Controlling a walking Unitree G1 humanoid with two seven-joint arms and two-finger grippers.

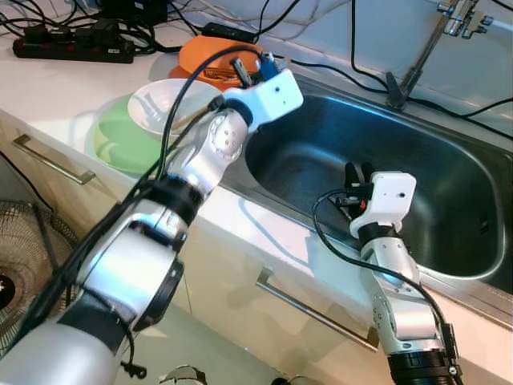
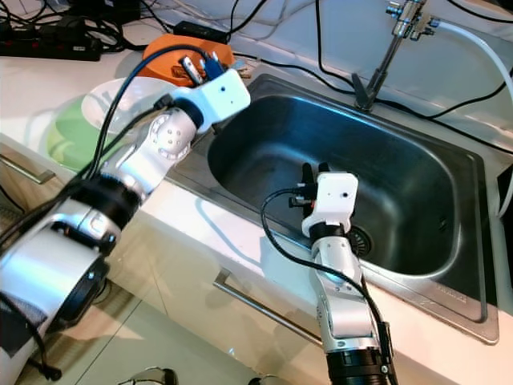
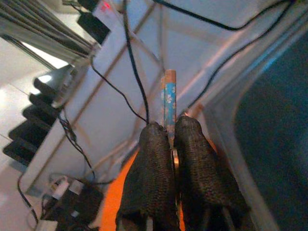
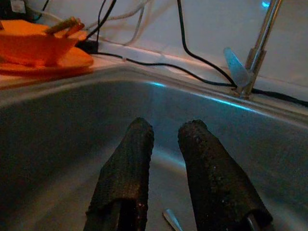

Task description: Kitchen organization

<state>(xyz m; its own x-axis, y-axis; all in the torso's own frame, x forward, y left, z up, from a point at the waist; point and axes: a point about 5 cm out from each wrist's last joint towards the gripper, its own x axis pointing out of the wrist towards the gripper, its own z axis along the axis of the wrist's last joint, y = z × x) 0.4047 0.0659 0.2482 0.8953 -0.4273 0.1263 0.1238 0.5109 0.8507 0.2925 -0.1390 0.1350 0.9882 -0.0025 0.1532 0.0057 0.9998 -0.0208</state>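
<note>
Left claw (image 3: 169,144) grips blue-patterned utensil handle (image 3: 169,98); no readable writing anywhere.

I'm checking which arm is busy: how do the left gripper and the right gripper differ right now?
The left gripper is shut on a thin blue patterned utensil, while the right gripper is open, holding nothing. The left gripper is over the orange dishes on the counter beside the sink; the right gripper is over the sink basin. Both have two long black textured fingers.
</note>
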